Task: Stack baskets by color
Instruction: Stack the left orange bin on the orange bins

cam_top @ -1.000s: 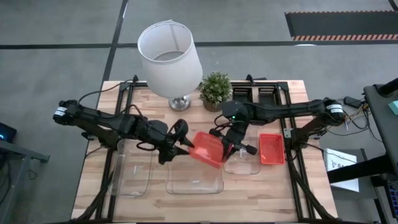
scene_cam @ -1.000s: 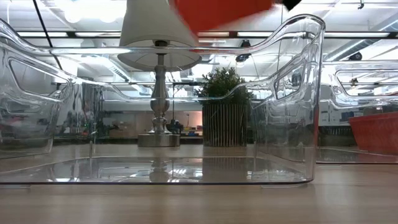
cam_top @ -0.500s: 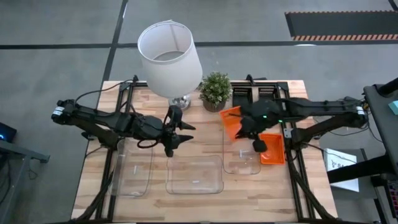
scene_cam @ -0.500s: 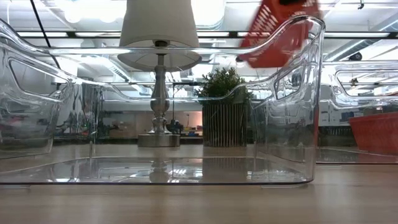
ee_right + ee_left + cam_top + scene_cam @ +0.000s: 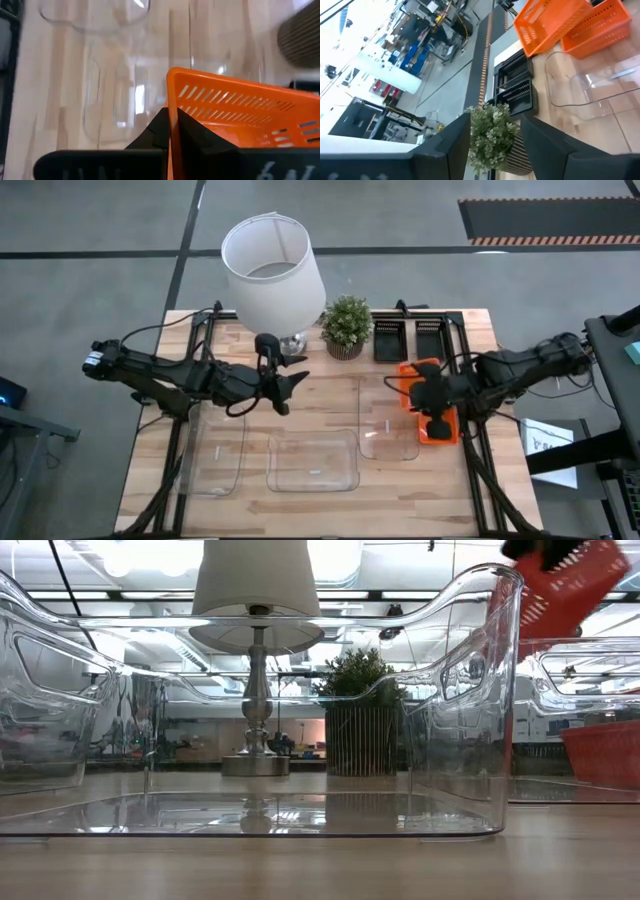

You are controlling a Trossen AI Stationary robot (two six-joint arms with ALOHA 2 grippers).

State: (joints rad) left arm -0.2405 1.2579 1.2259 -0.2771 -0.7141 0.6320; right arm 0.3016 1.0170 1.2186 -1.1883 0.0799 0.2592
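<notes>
Right gripper point(image 5: 433, 395) pinches the wall of a tilted orange basket point(image 5: 418, 373) above its twin point(image 5: 440, 430) — misaligned, it could snag (thin-wall grip). Left gripper point(image 5: 290, 375) spread, empty.

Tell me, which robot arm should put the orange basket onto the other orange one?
Probably the right: the right gripper already clamps the held orange basket above the resting one. The left gripper is empty, near the lamp.

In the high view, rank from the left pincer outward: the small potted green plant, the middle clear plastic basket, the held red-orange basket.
1. Small potted green plant, toward the table's back.
2. Middle clear plastic basket, at the front edge.
3. Held red-orange basket, far right.

Measured from the left pincer.
</notes>
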